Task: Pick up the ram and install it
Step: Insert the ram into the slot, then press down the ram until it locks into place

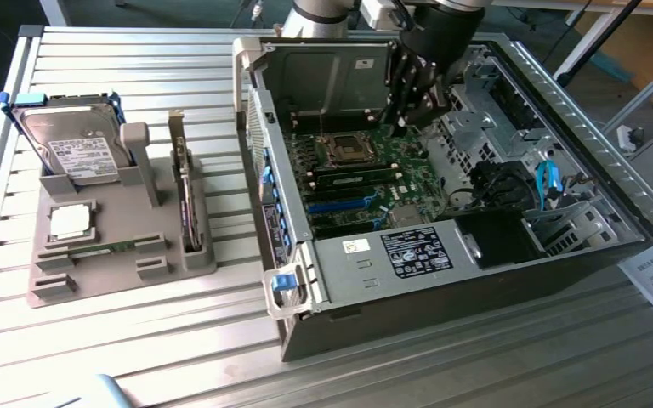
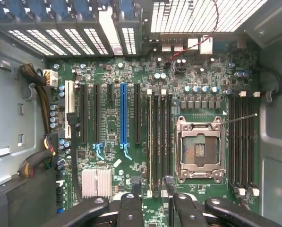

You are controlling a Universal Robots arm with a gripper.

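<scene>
- Exterior view: the gripper (image 1: 415, 98) hangs inside the open computer case (image 1: 440, 306), over the far part of the motherboard (image 1: 360, 170). Its jaws are partly open and grip nothing.
- Exterior view: the ram (image 1: 109, 247) is outside the case. It lies in a groove of the grey fixture (image 1: 99, 272) on the slatted tabletop (image 1: 133, 357), just beside the square processor chip (image 1: 69, 221) and on the near side of the upright hard drive (image 1: 77, 149).
- Exterior view, the relation that matters: the ram is well apart from the jaws, toward the exterior view's left, with the case's side wall between them. Its long axis runs roughly across that view — left to right, slightly tilted.
- Wrist view: the gripper (image 2: 152, 205) looks straight down on the motherboard (image 2: 107, 156). Its fingers (image 2: 131, 208) stand a little apart, with nothing between them.
- Wrist view: just beyond the fingertips run the long memory slots (image 2: 159, 137), beside the open processor socket (image 2: 200, 149) — their length points away from the jaws. A blue expansion slot (image 2: 123, 113) runs parallel to them.
</scene>
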